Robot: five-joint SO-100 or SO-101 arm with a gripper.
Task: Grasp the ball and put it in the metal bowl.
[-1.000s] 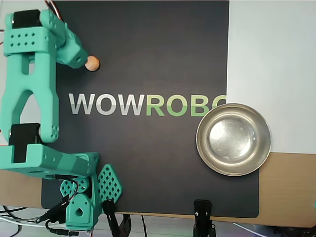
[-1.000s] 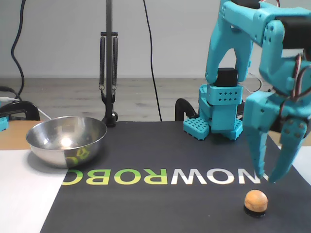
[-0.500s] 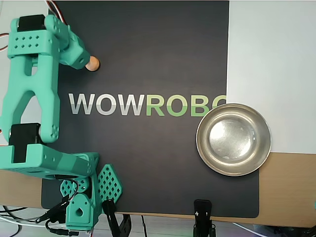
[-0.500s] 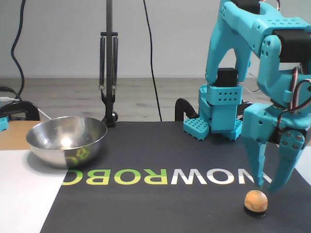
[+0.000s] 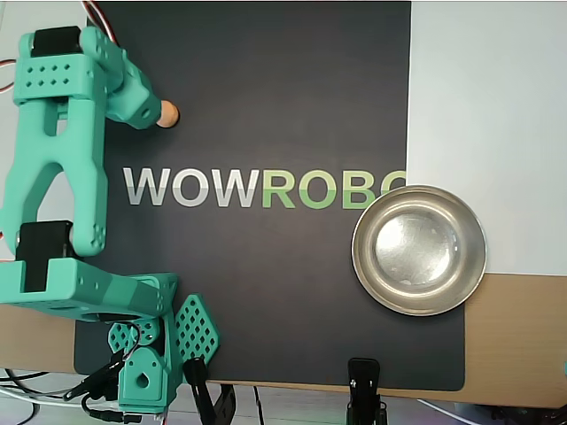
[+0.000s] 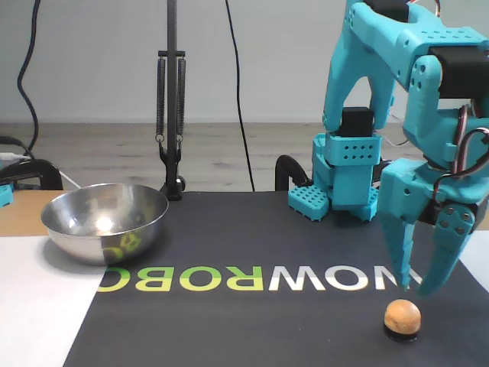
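The ball (image 6: 402, 315) is a small peach-tan sphere resting on the black mat near its right front in the fixed view. In the overhead view the ball (image 5: 168, 113) peeks out at the upper left, partly covered by the teal arm. My gripper (image 6: 412, 289) hangs open just above and slightly behind the ball, fingers pointing down, nothing between them. In the overhead view the gripper's fingertips are hidden under the wrist. The metal bowl (image 6: 57, 222) sits empty at the left of the fixed view. The overhead view shows the metal bowl (image 5: 363, 257) at the mat's right edge.
The black mat (image 5: 266, 292) carries the WOWROBO lettering (image 5: 257, 188). The arm's teal base (image 6: 345, 183) stands behind the mat. A black clamp stand (image 6: 171, 115) rises behind the bowl. White sheet (image 5: 487, 106) and bare wood lie beyond the mat.
The gripper has dropped lower toward the ball and its fingers have stayed just as far apart. The ball and bowl have not moved.
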